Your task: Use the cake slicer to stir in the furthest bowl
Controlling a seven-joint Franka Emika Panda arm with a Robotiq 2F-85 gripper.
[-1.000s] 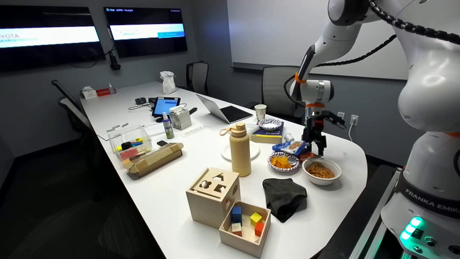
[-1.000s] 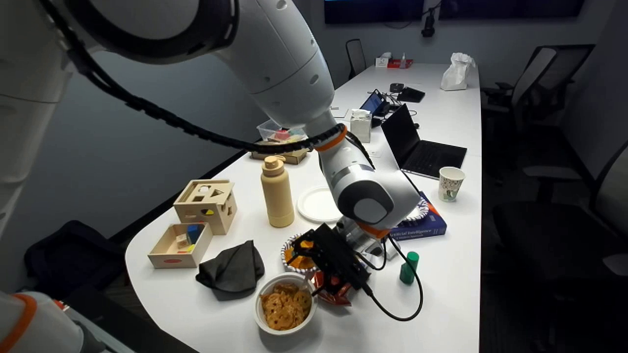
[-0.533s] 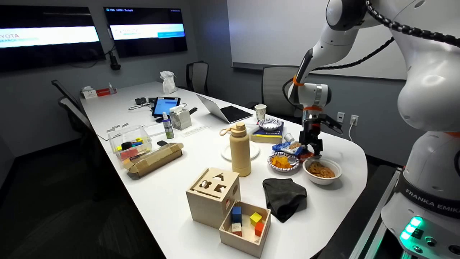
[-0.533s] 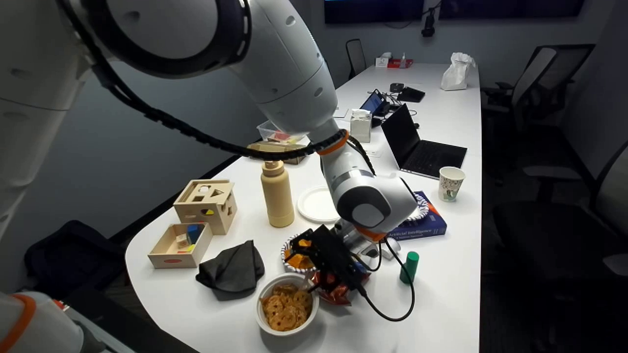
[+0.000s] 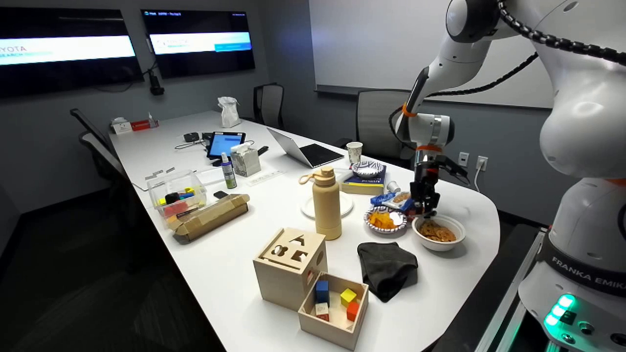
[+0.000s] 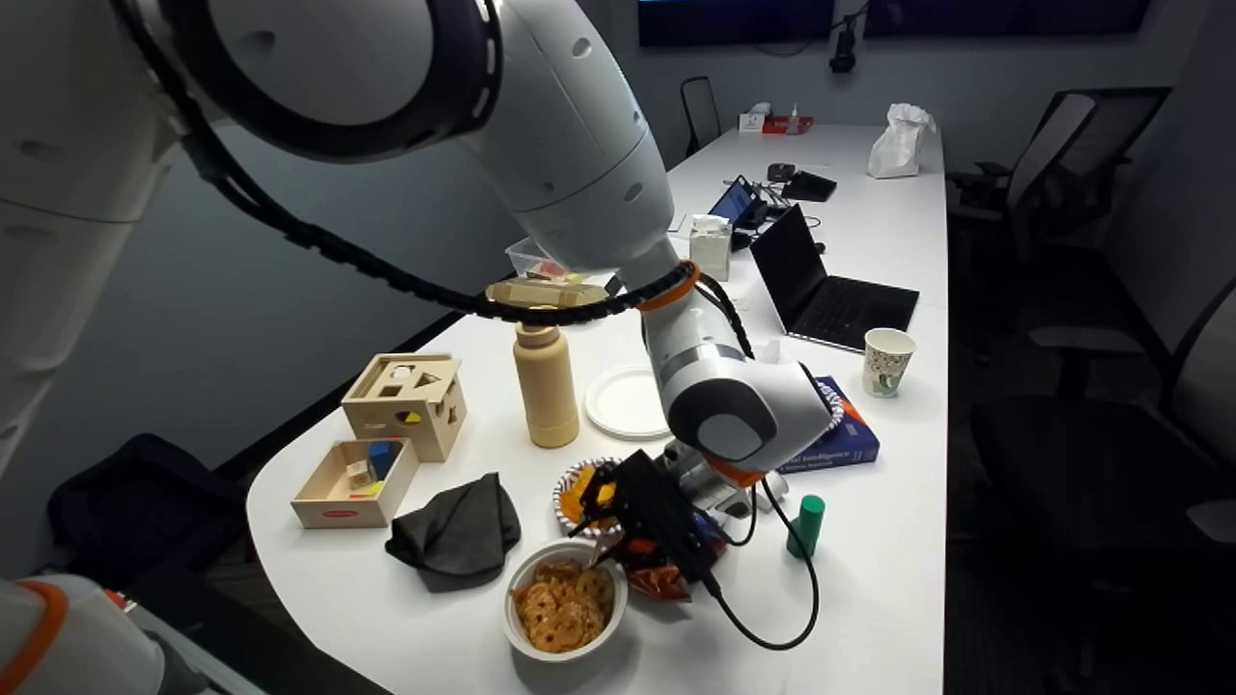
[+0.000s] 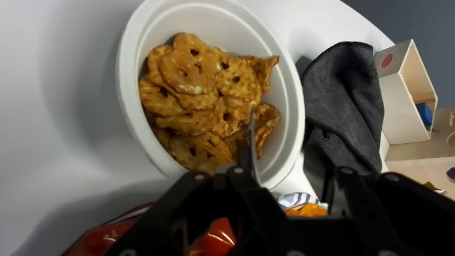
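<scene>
Hand (image 7: 289, 176) lower, beside white bowl (image 7: 213, 21)

Both exterior views overlook the table (image 5: 276, 205), the wrist view closer.

My end effector (image 7: 291, 177) hangs low by the rim of a round white bowl (image 7: 231, 33) of brown pretzel crisps (image 7: 202, 89); over its far side I have open room. A glossy red plastic bag (image 7: 99, 234) lies beneath me, blocking a straight drop. Close beside the white bowl, a blue-and-white patterned bowl (image 5: 385, 231) of orange chips (image 5: 382, 220) leaves little gap. A narrow strip of surface (image 5: 414, 249) parts the white bowl from a dark grey cloth (image 5: 389, 269). Past the chips, a tall tan bottle (image 5: 326, 205) bars low passage. In an exterior view, my looped black cable (image 6: 817, 591) crowds the way by a green tube (image 6: 806, 526).
</scene>
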